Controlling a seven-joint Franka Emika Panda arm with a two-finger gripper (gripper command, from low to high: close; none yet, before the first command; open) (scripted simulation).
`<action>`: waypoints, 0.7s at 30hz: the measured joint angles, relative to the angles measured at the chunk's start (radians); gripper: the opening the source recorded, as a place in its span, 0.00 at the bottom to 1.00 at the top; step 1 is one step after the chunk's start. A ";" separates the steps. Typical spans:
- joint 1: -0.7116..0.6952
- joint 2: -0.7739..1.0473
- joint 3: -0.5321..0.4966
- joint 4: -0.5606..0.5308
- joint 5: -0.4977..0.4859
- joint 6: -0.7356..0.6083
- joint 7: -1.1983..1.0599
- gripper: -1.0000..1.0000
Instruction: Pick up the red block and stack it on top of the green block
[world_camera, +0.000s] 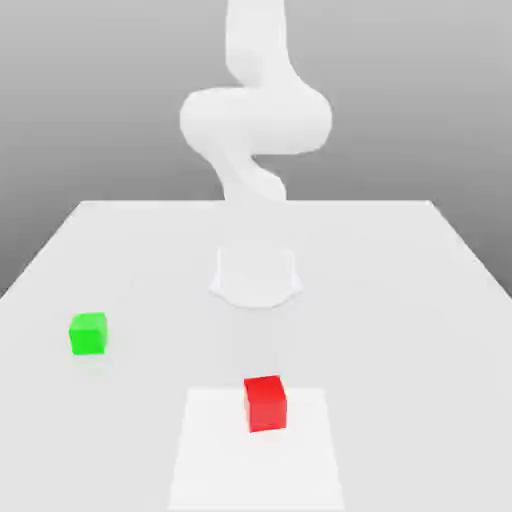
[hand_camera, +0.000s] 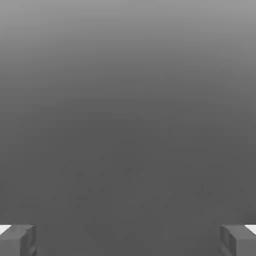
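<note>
Red block: the red block (world_camera: 265, 403) lies nearest to the camera in the exterior view. It sits flat on a paler square patch (world_camera: 210, 450) of the table, close to the patch's far edge and a little toward the exterior view's right of its middle. Nothing touches it.
Green block: the green block (world_camera: 88, 333) rests on the table (world_camera: 420, 300) at the exterior view's left, farther from the camera than the red one and well apart from it. It stands alone, with a faint shadow under it.
Table: a plain white surface, wide near the camera and narrowing toward the back.
Arm: the white arm (world_camera: 255, 120) rises behind both blocks, near the middle of the exterior view, above a round white base (world_camera: 256, 277). It bends in a curve and is well apart from both cubes.
Gripper: in the hand view the gripper (hand_camera: 128, 240) has its two grey fingertips (hand_camera: 17, 240) standing far apart at opposite sides, with nothing between them. The jaws are spread wide and hold nothing.
Background: a smooth grey gradient in both views.
</note>
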 joint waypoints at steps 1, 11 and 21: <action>0.004 0.035 -0.003 -0.028 0.001 0.024 -0.008 0.50; 0.037 0.383 -0.020 -0.292 0.009 0.261 -0.090 0.50; 0.048 0.786 -0.016 -0.482 0.004 0.551 -0.147 0.50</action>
